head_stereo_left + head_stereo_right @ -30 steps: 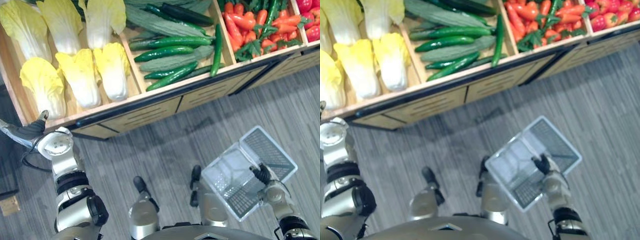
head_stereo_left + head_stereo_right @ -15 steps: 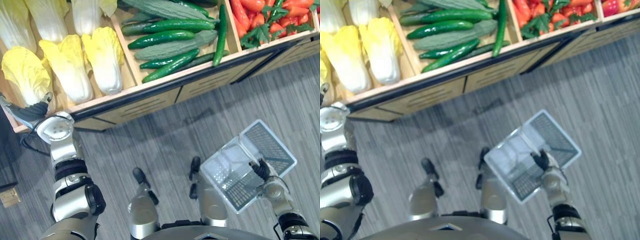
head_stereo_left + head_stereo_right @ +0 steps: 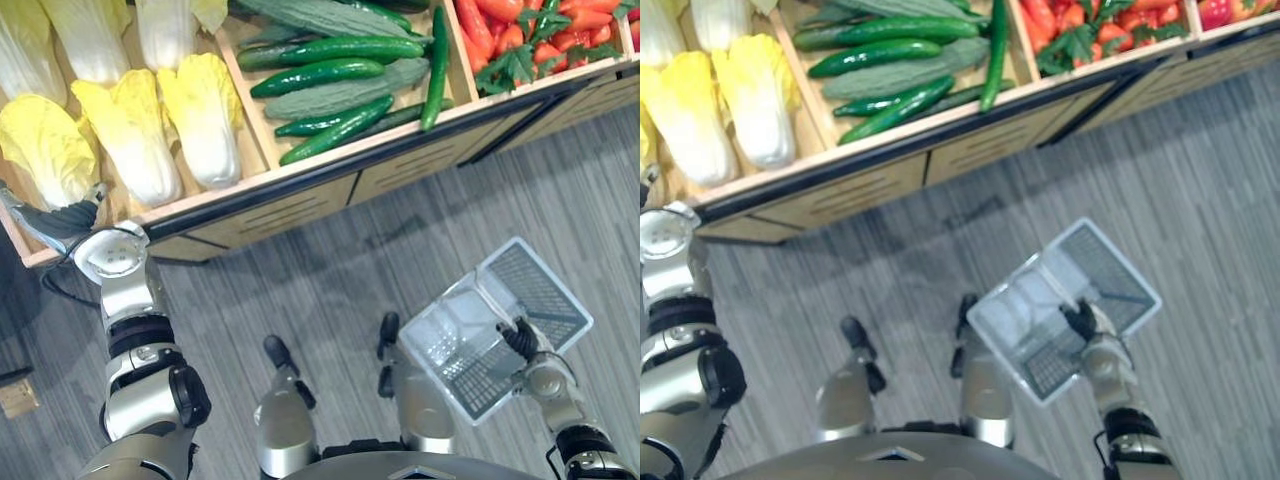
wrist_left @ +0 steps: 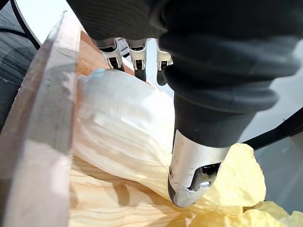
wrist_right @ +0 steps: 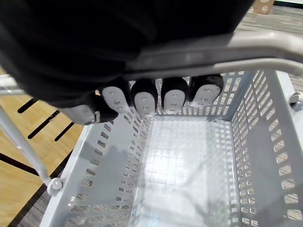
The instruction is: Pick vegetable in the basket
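Reaching into the cabbage bin of the wooden shelf [image 3: 300,188], the left robot hand [image 3: 55,218] lies spread open over a napa cabbage [image 4: 118,137], thumb against its pale stem. The right robot hand [image 3: 520,341] is clamped on the handle of the grey basket [image 3: 547,290], above the floor [image 3: 350,262].

Yellow-white cabbages [image 3: 200,120], dark green cucumbers [image 3: 320,75], red peppers [image 3: 490,20], pale grey slotted basket [image 3: 545,290], grey streaked floor [image 3: 330,270]

Matt bare-wood crate [image 4: 42,118], grey perf. plastic basket [image 5: 265,156] & smooth cabbage [image 4: 123,132].
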Controlling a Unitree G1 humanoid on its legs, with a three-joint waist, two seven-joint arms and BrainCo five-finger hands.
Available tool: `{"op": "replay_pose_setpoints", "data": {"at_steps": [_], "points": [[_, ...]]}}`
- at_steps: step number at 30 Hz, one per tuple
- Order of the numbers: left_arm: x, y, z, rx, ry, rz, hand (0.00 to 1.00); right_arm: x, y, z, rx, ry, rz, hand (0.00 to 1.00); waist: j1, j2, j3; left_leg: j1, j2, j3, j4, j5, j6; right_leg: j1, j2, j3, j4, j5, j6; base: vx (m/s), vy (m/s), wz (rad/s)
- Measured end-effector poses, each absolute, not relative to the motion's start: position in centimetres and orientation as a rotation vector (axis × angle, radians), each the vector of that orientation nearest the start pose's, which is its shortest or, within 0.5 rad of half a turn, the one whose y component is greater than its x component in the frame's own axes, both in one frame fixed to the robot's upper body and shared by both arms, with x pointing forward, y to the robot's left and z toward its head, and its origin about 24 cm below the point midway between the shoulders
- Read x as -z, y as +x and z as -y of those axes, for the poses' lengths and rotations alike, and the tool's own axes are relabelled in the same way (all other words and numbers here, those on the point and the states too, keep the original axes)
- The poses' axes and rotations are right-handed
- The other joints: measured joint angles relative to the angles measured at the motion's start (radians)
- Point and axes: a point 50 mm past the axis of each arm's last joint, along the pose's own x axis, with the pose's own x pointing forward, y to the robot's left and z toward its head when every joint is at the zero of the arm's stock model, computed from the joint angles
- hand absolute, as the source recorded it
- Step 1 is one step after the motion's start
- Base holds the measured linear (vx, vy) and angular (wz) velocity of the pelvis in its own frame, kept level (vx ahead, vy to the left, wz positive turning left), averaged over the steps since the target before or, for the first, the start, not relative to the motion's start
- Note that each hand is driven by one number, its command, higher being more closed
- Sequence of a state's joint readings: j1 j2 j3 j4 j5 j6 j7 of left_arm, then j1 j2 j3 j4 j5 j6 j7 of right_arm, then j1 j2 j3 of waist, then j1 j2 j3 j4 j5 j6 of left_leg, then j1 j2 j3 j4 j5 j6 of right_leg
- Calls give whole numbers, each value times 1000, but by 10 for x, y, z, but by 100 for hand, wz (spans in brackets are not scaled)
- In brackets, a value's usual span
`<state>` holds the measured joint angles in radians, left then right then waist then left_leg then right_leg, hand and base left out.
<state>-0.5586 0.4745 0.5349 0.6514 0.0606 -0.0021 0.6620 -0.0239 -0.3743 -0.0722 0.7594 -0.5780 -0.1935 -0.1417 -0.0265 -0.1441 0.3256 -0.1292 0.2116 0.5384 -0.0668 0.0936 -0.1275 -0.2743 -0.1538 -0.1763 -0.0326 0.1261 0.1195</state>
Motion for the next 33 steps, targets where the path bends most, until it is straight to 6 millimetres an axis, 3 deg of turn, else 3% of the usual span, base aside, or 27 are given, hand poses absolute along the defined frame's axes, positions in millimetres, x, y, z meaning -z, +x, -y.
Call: {"op": "replay_pose_setpoints", "data": {"at_steps": [10,11,17,23,30,33], "points": [[-148,303,-396,-1184,221,16,0,66,207,274,31,-879,-502,100,0,-21,25,-24,3,6,0,1,0,-21,9,15,-35,35,-5,-3,-10,-4],[-150,305,-397,-1178,234,11,100,66,208,273,25,-881,-498,100,0,-23,27,-26,3,7,0,1,0,-22,10,16,-40,38,-6,8,-17,-7],[-161,309,-401,-1136,341,-22,100,64,213,268,-4,-873,-480,100,1,-31,36,-28,4,8,0,1,0,-25,12,19,-43,43,-8,3,-5,-1],[-184,313,-408,-1104,388,-23,100,62,219,260,-36,-850,-450,100,1,-50,45,-42,0,8,-1,9,1,-35,10,23,-54,63,-10,0,0,0],[-181,317,-405,-1060,400,-44,100,63,218,258,-59,-847,-454,100,-1,-54,47,-21,-1,7,-1,12,3,-13,9,24,-58,69,-13,0,0,0],[-170,323,-390,-1038,324,-15,100,64,218,256,-70,-851,-454,100,0,-54,47,-7,-4,6,-1,12,3,1,6,24,-58,69,-13,0,0,0]]}}
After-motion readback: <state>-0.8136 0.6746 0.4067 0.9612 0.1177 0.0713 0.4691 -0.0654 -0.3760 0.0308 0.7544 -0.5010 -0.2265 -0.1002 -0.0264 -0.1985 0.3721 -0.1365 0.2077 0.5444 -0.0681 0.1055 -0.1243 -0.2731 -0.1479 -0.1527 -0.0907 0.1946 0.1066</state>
